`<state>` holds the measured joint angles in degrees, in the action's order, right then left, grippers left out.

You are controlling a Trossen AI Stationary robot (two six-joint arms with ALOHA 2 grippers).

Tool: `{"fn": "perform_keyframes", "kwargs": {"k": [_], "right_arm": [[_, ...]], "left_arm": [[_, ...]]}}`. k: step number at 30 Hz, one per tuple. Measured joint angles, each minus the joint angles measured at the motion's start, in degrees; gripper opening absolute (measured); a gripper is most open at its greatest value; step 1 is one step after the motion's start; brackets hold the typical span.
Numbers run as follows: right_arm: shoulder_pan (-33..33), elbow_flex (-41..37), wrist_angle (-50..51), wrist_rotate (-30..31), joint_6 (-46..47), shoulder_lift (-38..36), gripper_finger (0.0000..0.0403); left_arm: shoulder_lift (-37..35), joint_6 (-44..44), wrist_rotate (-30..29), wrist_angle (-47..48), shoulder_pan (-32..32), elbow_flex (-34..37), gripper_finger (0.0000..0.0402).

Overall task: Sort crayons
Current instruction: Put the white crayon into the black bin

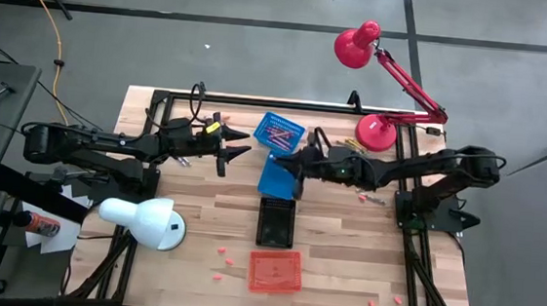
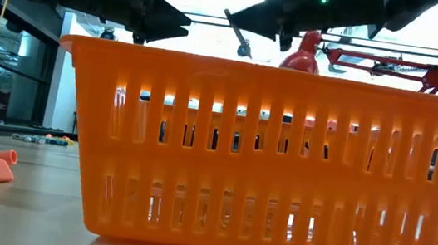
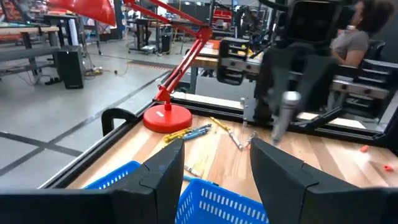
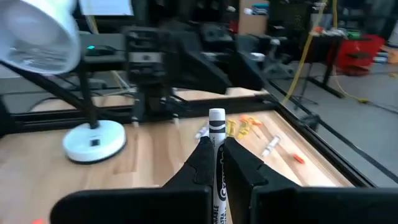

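The right gripper [image 4: 216, 163] is pinched tight on a grey crayon [image 4: 216, 134] — the stick stands out lengthwise between the fingers, its tip pointing away from the wrist. In the high view that gripper [image 1: 288, 158] hangs over the blue baskets, just above the lower blue basket [image 1: 273, 179] and nearer to it than to the upper blue basket [image 1: 280, 130], which already holds pink sticks. So the drop, I'd judge, is close by — almost straight down. The left gripper [image 1: 238, 142] waits beside them, fingers spread, nothing between them. More loose crayons [image 3: 189, 132] lie by the red lamp base [image 3: 167, 117]. Hard to say what sits in the black basket [image 1: 276, 222]; the orange basket [image 2: 265, 153] blocks most of the low view.
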<state>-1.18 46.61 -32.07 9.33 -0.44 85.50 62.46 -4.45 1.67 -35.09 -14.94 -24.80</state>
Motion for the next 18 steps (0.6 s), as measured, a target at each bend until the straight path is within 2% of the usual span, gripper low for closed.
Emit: {"fn": "perform_keyframes", "kwargs": {"k": [10,16,18], "right_arm": [[0.2,0.0,-0.6,-1.6,-1.0,0.1,0.0005],[0.7,0.0,8.6,-12.8,3.8,0.1,0.0005],[1.9,0.0,12.5,-13.3,4.5,0.1,0.0005]], "left_arm": [[0.0,0.0,0.8,0.1,0.1,0.0,0.0172],[0.0,0.0,0.8,0.2,0.1,0.0,0.0173],[0.0,0.1,0.8,0.1,0.1,0.0,0.0172]]}}
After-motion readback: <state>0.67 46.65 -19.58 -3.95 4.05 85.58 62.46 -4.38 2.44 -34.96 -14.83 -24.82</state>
